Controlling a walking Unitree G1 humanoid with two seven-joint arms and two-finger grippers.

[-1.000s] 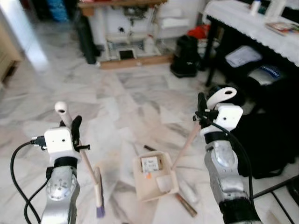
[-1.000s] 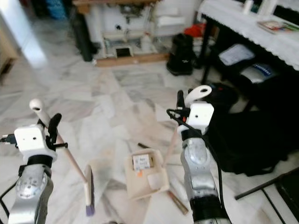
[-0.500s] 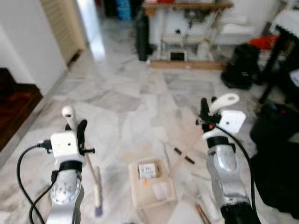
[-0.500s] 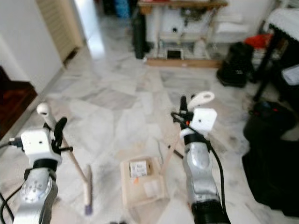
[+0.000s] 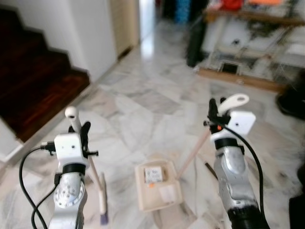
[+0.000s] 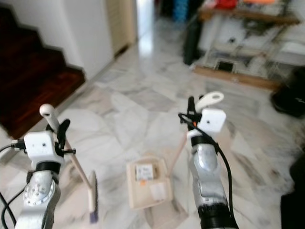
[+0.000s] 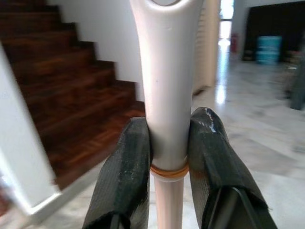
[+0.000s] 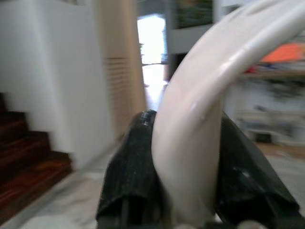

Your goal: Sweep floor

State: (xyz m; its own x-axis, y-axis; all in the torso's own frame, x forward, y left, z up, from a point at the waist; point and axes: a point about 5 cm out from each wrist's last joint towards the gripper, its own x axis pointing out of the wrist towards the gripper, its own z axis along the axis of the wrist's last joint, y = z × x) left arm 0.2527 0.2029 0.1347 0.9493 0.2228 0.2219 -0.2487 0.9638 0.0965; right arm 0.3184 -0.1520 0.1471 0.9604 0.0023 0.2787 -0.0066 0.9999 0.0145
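Left eye view: left claw [image 5: 82, 130] grips the broom handle [image 5: 89, 160], brush head [image 5: 102, 202] on the marble floor [image 5: 143, 109]; right claw [image 5: 212, 110] grips the dustpan handle [image 5: 194, 152], dustpan [image 5: 157, 185] resting on the floor between both arms.
Left wrist view: fingers [image 7: 125, 181] clamp the pale handle; dark staircase [image 7: 57, 105] behind.
Right wrist view: fingers [image 8: 133, 176] closed around the curved handle end [image 8: 200, 124].

Dustpan [image 5: 156, 185] on the floor [image 5: 143, 119] at 6 o'clock between both arms, broom [image 5: 93, 176] at 7 o'clock to its left, dustpan handle [image 5: 193, 153] rising toward 3 o'clock, stairs [image 5: 33, 90] at 10 o'clock, shelf [image 5: 257, 28] at 1 o'clock.
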